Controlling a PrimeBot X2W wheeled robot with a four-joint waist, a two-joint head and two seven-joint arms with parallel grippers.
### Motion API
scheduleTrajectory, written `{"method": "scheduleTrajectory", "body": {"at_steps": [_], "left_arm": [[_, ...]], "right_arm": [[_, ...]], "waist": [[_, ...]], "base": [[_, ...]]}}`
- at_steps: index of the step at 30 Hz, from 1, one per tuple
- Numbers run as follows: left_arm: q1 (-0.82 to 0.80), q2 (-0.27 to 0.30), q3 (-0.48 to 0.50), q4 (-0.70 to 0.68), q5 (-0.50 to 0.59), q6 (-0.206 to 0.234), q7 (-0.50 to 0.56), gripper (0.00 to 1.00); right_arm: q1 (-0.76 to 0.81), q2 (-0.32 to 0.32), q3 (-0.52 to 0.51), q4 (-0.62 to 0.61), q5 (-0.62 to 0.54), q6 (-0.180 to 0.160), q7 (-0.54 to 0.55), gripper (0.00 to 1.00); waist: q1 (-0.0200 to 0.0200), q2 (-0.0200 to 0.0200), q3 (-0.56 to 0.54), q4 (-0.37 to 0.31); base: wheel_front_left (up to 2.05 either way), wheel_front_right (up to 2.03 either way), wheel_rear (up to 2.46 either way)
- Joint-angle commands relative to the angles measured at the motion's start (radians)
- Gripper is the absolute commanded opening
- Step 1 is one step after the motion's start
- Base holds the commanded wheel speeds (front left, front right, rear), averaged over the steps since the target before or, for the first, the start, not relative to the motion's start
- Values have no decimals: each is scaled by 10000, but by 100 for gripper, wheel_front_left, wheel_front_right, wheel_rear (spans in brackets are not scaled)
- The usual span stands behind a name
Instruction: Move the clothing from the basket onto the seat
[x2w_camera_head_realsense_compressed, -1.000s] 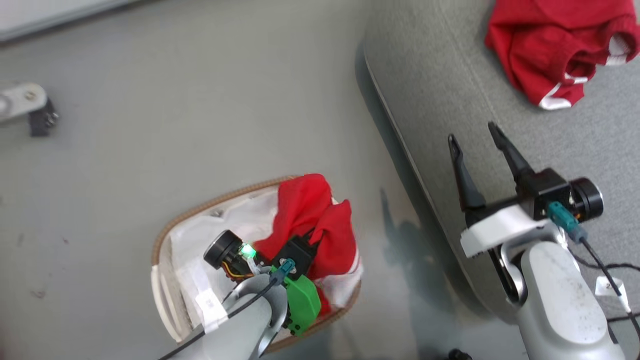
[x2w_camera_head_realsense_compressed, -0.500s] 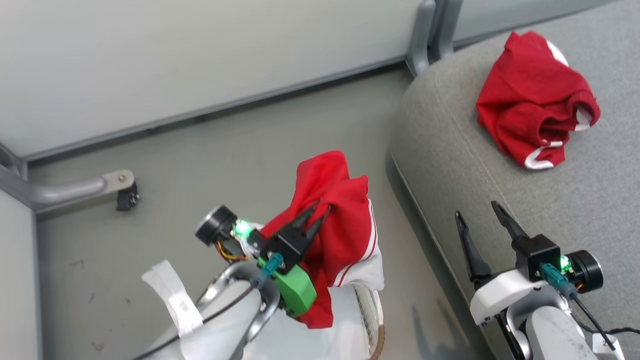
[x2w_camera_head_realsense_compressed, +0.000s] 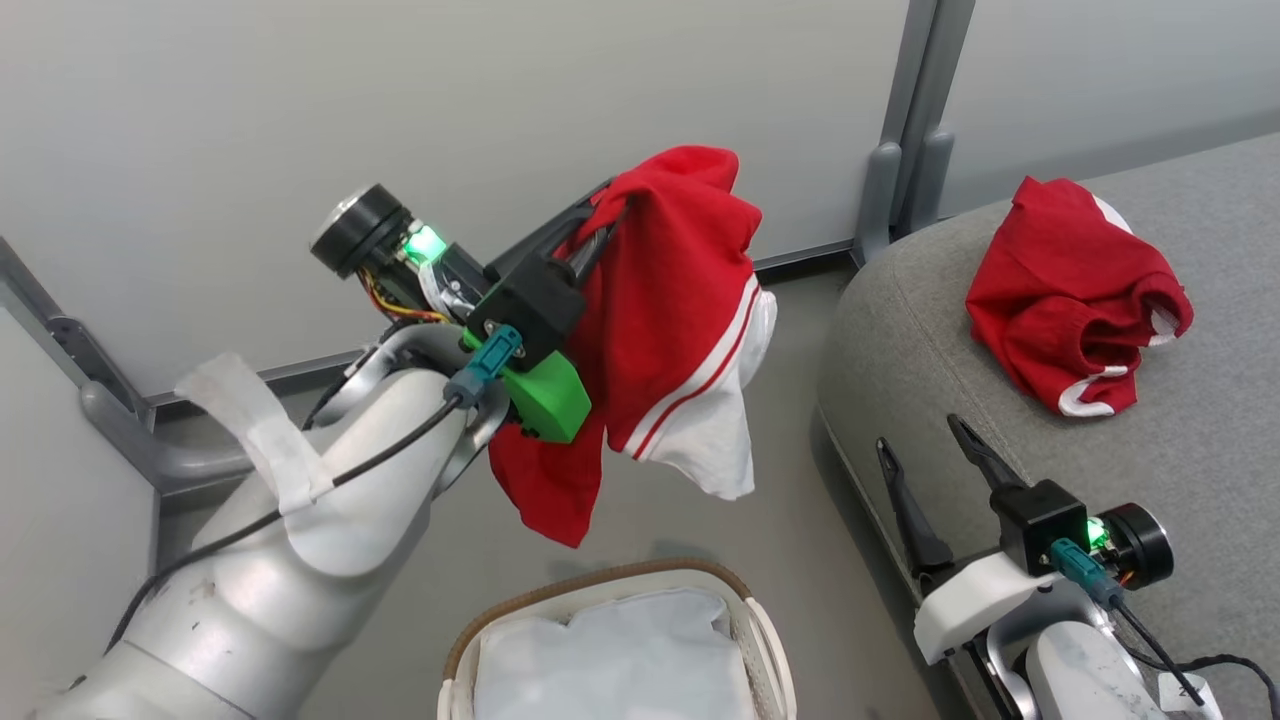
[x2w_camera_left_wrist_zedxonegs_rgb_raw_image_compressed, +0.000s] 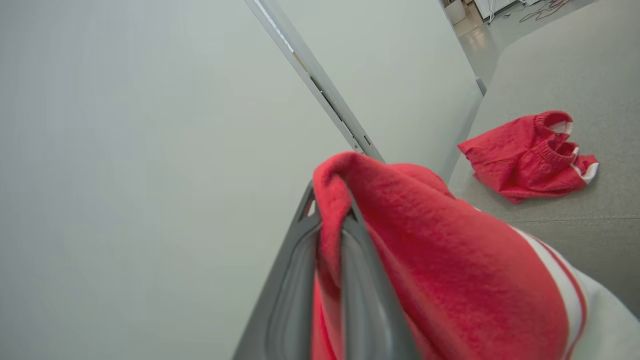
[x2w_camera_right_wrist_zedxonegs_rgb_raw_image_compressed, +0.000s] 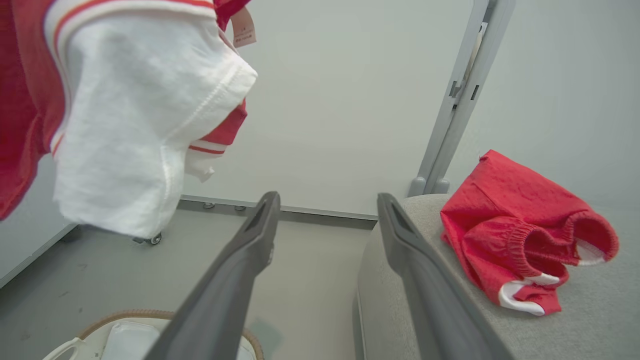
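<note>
One red garment (x2w_camera_head_realsense_compressed: 1075, 290) lies crumpled on the seat (x2w_camera_head_realsense_compressed: 1200, 470), at about two o'clock in my head view, so I judge that part done. The held garment (x2w_camera_head_realsense_compressed: 670, 300) hangs from my left gripper (x2w_camera_head_realsense_compressed: 600, 210) near twelve o'clock. The fingers there are pinched narrow on a fold of red cloth, as my left wrist view shows plainly. It is up in the air, well above the floor, with its white-trimmed hem drooping toward five o'clock.

The basket (x2w_camera_head_realsense_compressed: 600, 580) stands on the floor at six o'clock. In the part I can see there is the white liner sheet (x2w_camera_head_realsense_compressed: 610, 660) and no red cloth, so I take this garment to be the last. What remains is to carry it over toward three o'clock, above the cushion, and let go.

My right gripper (x2w_camera_head_realsense_compressed: 918, 437) is spread wide and empty at four o'clock, over the seat's near edge. It sits roughly between the load and the cushion, so the dangling hem could snag on its fingers or drag on the rounded edge. A grey metal post (x2w_camera_head_realsense_compressed: 905, 130) stands at one o'clock, just behind the seat's corner.
</note>
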Motion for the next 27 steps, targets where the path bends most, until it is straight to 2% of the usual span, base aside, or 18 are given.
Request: {"method": "scheduleTrajectory", "body": {"at_steps": [1, 7, 15, 20, 22, 27], "left_arm": [[-247, 94, 52, -30, 29, -9, 23, 0], [-777, 69, 73, 139, -171, -50, 62, 0], [-1114, -54, -150, 419, -294, -87, 173, 0], [-1220, -190, -289, 474, -384, -100, 245, 0], [-1240, -247, -333, 438, -416, -100, 286, 0], [-1325, -458, -503, 310, -465, -109, 309, 0]], "right_arm": [[-53, -33, 105, -2, 65, -14, -21, 100], [-273, -32, 908, -213, 540, -13, -22, 100], [-347, -36, 2572, -1160, 1325, -14, -21, 100], [-406, -35, 3092, -1683, 1759, -13, -21, 100], [-507, -38, 3210, -1667, 1873, -13, -21, 100], [-1125, -35, 3324, -709, 1320, -13, -22, 100]], "waist": [[1, 0, -96, 52], [1, 0, -158, 55], [1, 0, -228, 191], [1, 0, -288, 312], [1, 0, -307, 361], [1, 0, -309, 567]], "base": [[0, 0, 0], [0, 0, 0], [0, 0, 0], [0, 0, 0], [0, 0, 0], [0, 0, 0]]}}
